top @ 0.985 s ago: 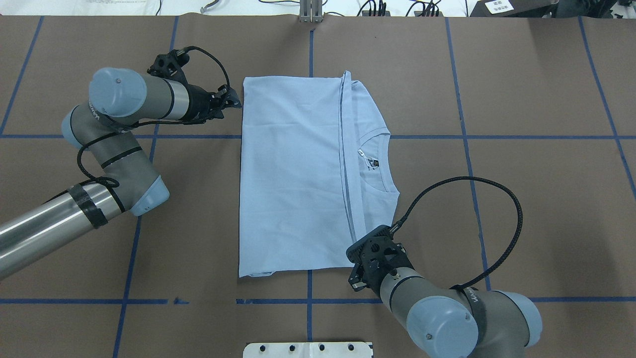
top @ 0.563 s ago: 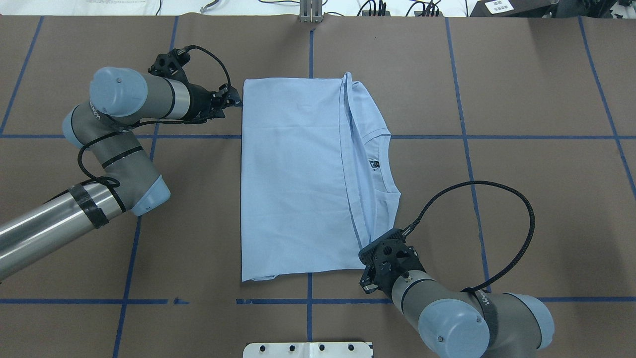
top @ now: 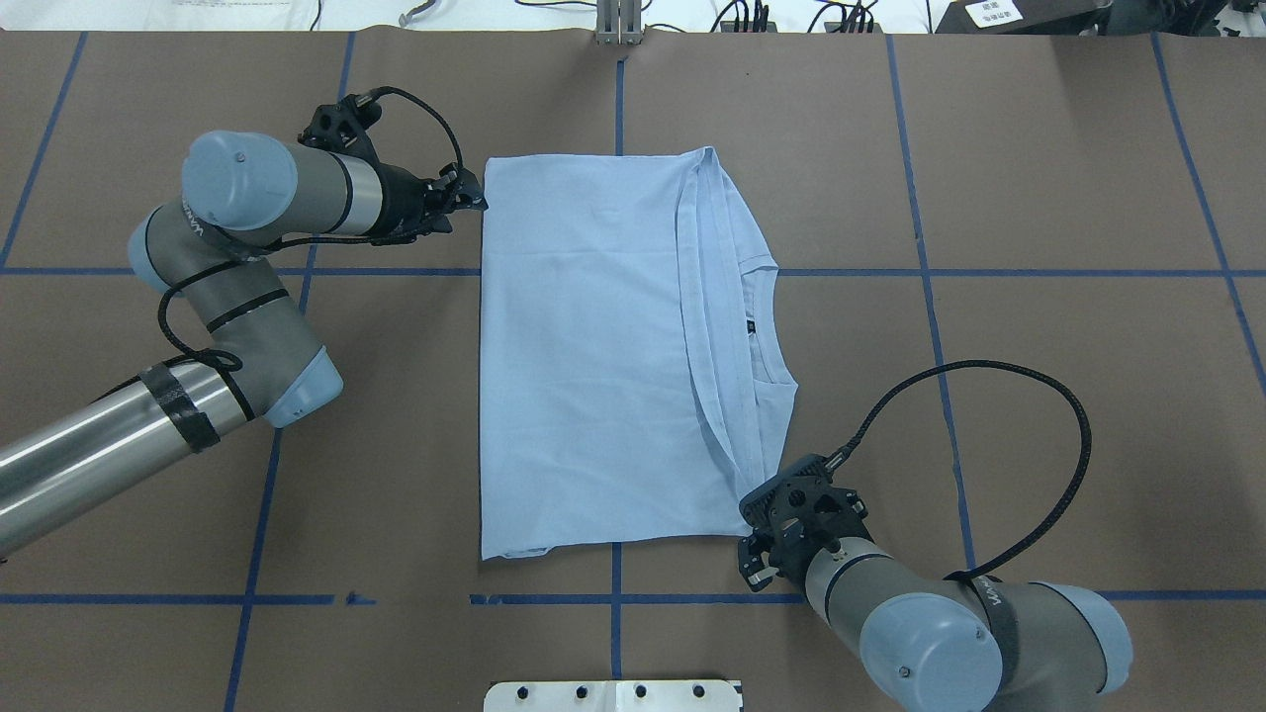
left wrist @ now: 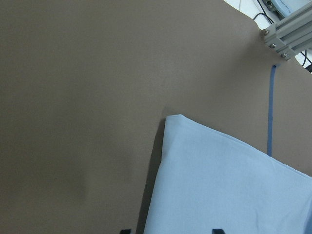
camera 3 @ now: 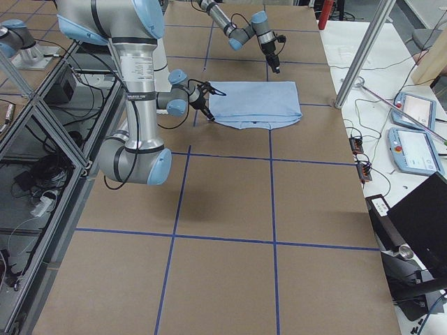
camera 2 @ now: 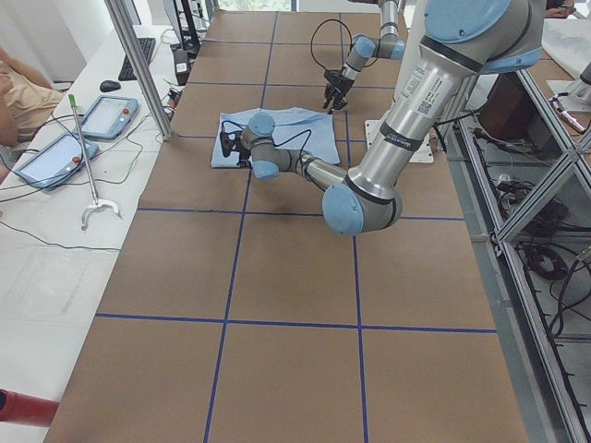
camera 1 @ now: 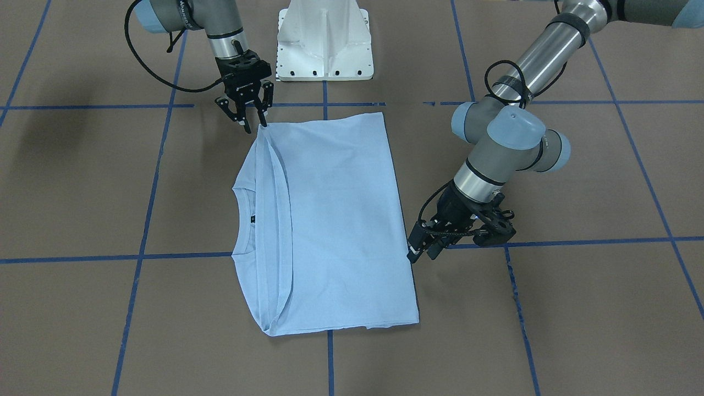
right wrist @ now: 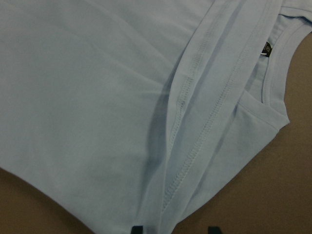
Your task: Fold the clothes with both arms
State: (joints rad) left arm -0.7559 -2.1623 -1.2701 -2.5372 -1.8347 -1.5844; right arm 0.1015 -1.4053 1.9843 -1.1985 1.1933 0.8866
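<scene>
The light blue T-shirt (top: pixel 584 346) lies folded flat in the table's middle, its hem laid over the chest just short of the collar. The dark neck label (top: pixel 751 324) peeks out beside the fold. My left gripper (top: pixel 478 203) is open at the shirt's far left corner; the left wrist view shows its fingertips (left wrist: pixel 126 230) apart, either side of the cloth edge. My right gripper (camera 1: pixel 252 122) is open at the near right corner, one fingertip touching the hem; in the overhead view the right gripper (top: pixel 762 524) sits under its wrist. The chest print is hidden.
The white pedestal base (camera 1: pixel 324 41) stands at the robot's side of the table. An aluminium post (top: pixel 618 25) rises at the far edge. Blue tape lines (top: pixel 930 272) grid the brown table. Tablets (camera 2: pixel 106 115) and cables lie on a side bench.
My right gripper has moved right and toward the robot, and the near end of the folded hem shifted right with it, covering more of the neck label. My left gripper has barely moved.
</scene>
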